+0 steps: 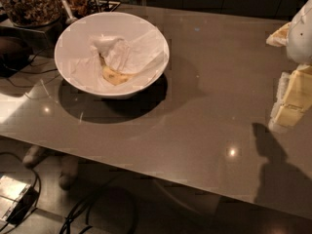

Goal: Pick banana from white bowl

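The white bowl (78,38) stands on the table at the upper left, lined with crumpled white paper (131,52). The banana (114,75) lies inside it, mostly covered by the paper; only a short yellow stretch shows near the bowl's bottom. My gripper (288,108) is at the right edge of the view, well to the right of the bowl and above the table, with its pale yellow blocky fingers (296,97) pointing down. It holds nothing.
The grey glossy table (204,111) runs across the view, its front edge toward the bottom. A dark glass jar of brown bits (30,3) stands behind the bowl at the top left. Cables (29,77) lie left of the bowl and on the floor (83,213).
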Available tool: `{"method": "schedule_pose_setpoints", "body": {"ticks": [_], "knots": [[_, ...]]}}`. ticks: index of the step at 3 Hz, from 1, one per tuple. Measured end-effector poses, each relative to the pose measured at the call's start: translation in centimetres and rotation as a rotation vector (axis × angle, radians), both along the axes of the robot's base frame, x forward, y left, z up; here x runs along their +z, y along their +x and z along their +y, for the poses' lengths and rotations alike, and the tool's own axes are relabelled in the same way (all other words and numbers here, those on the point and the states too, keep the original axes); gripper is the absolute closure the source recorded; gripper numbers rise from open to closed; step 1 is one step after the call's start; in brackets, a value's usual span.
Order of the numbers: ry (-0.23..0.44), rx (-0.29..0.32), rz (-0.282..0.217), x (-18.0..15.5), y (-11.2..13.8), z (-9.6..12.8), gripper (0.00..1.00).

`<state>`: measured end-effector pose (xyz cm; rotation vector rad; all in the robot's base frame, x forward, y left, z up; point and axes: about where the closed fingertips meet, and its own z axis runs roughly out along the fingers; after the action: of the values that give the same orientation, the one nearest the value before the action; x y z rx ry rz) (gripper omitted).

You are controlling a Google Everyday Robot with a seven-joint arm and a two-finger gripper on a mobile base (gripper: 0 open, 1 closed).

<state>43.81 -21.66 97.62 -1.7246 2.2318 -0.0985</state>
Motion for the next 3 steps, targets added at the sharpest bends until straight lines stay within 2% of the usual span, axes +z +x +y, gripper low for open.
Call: {"method": "schedule_pose_setpoints", "body": {"ticks": [1, 2, 3], "knots": [[0.0, 0.0, 0.0, 0.0, 0.0, 0.0, 0.0], [0.063, -0.025, 0.048, 0.7, 0.9, 1.6, 0.0], [0.103, -0.019, 0.086, 2.4, 3.1, 5.1, 0.0]]}}
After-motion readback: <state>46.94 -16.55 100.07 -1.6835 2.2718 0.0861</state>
